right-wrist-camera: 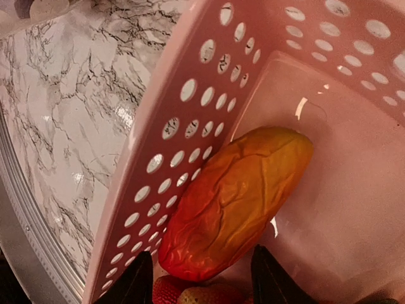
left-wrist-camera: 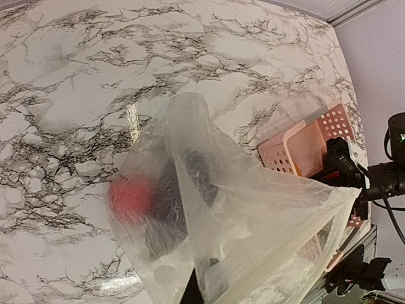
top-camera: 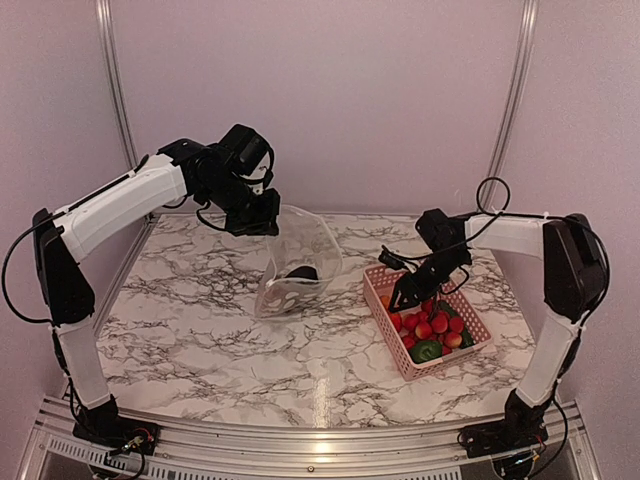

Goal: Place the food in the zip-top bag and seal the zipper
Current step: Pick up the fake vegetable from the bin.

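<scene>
My left gripper [top-camera: 258, 215] is shut on the mouth edge of the clear zip-top bag [top-camera: 300, 258] and holds it up and open, with the bag's bottom on the table. Inside lie a purple eggplant [top-camera: 301, 272] and a red round fruit [left-wrist-camera: 130, 196]. In the left wrist view the bag [left-wrist-camera: 253, 215] covers my left gripper [left-wrist-camera: 193, 294]. The zipper strip is too faint to make out. My right gripper [top-camera: 405, 295] is open inside the pink basket [top-camera: 392, 322]. Its fingertips [right-wrist-camera: 142, 272] straddle the near end of the wrinkled orange mango [right-wrist-camera: 237, 190] without touching it.
The basket also holds red round fruits and a green pepper [top-camera: 427, 351]; fruits [right-wrist-camera: 190, 294] lie just under the mango. The basket wall [right-wrist-camera: 183, 126] stands close to my right gripper's left finger. The marble table [top-camera: 200, 330] has metal rails at its edges.
</scene>
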Motion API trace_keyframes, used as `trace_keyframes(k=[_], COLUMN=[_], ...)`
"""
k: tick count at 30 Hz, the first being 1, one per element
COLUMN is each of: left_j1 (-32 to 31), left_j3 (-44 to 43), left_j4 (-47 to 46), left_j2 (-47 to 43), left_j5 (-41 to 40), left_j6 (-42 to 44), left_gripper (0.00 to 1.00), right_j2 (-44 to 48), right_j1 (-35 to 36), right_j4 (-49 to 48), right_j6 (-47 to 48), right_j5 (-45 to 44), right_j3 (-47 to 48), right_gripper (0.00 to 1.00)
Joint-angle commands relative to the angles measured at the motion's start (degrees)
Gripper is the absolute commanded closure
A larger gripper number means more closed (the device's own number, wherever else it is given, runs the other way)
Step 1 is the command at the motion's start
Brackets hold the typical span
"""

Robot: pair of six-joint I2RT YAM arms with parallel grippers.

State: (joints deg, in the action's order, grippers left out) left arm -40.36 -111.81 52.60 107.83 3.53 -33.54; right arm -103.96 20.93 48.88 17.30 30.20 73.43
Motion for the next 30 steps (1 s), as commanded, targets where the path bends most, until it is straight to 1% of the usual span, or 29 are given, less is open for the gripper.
trace_keyframes(k=[1,7,14,20,22,25,27,30], left_j1=[0.1,0.1,0.1,0.1,0.1,0.1,0.1,0.1], left_j3=[-0.1,-0.2,-0.3,-0.2,-0.1,-0.2,-0.3,-0.2], left_j4=[1.8,1.9,1.8,1.8,1.8,1.8,1.8,1.8], left_j2=[-2.0,-1.8,-0.9,-0.7,-0.8,-0.9,-0.9,-1.0], left_j5=[-1.6,-1.8,-1.2,-0.9,-0.8,-0.7,-0.7,-0.9], left_j6=[-0.3,-0.2,-0.1,-0.3,-0.3,-0.3,-0.3,-0.1], left_gripper=[1.00,1.00,1.00,1.00,1.00,1.00,1.00,1.00], right_j2=[-2.6,-4.9,-8.0,-10.4,-11.3,-11.7,-10.9,-8.7], right_j1=[-0.5,-0.6,-0.5,-0.2,-0.2,-0.2,-0.3,-0.3], right_j4=[-3.2,-4.2,-3.1,-2.8,-2.7,-2.8,-2.8,-2.8], right_j6=[-5.3,-7.8,-8.2,-8.5,-8.6,-8.5,-8.2,-7.4], right_j5=[-1.1,-2.5,-4.4,-4.5,-4.1,-4.1,-3.6,-2.9], right_j3=[0.0,0.7,4.4,7.3,8.4,10.6,11.5,11.0], right_gripper=[0.48,0.40,0.36,0.36,0.37,0.45,0.48,0.55])
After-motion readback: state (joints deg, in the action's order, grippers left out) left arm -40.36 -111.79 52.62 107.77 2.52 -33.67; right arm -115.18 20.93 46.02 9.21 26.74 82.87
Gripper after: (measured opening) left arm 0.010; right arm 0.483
